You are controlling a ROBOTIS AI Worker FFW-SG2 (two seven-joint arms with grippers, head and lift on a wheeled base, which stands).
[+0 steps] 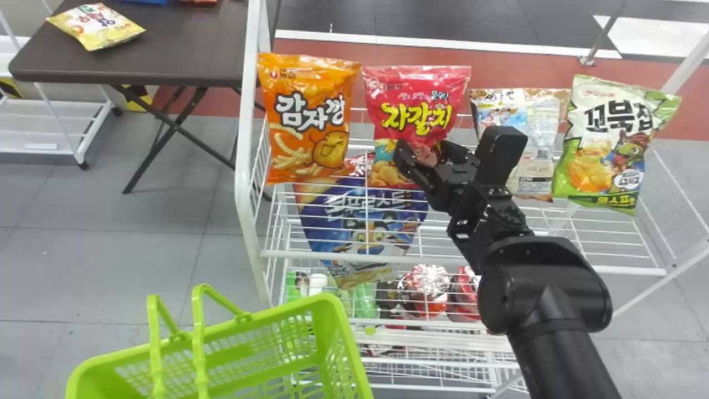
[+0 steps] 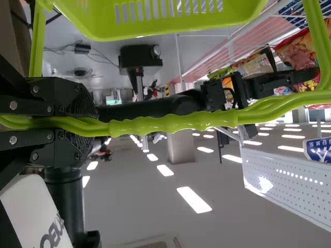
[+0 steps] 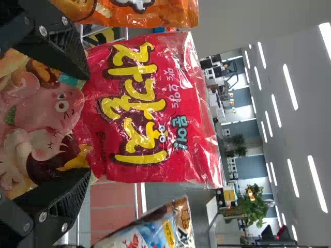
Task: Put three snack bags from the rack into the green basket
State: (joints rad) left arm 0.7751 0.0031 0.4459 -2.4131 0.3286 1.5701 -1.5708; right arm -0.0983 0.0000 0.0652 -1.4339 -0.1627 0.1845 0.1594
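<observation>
In the head view my right gripper [image 1: 424, 154] is at the lower part of the red snack bag [image 1: 418, 105] on the rack. The right wrist view has this gripper [image 3: 83, 124] open, one finger on each side of the red bag [image 3: 145, 108]. An orange bag [image 1: 310, 119] stands left of it; a brown-and-blue bag [image 1: 540, 119] and a green-and-white bag [image 1: 609, 144] stand to the right. My left gripper [image 2: 85, 124] is shut on the handles [image 2: 176, 124] of the green basket [image 2: 170, 23]. At lower left in the head view is the basket [image 1: 332, 316], its handles raised.
A white wire rack [image 1: 360, 257] holds the bags, with a blue bag [image 1: 360, 221] below the red one and several packages lower down. Behind left, a dark table [image 1: 183, 50] bears a yellow bag [image 1: 97, 26]. The rack's left post [image 1: 243, 166] stands between orange bag and table.
</observation>
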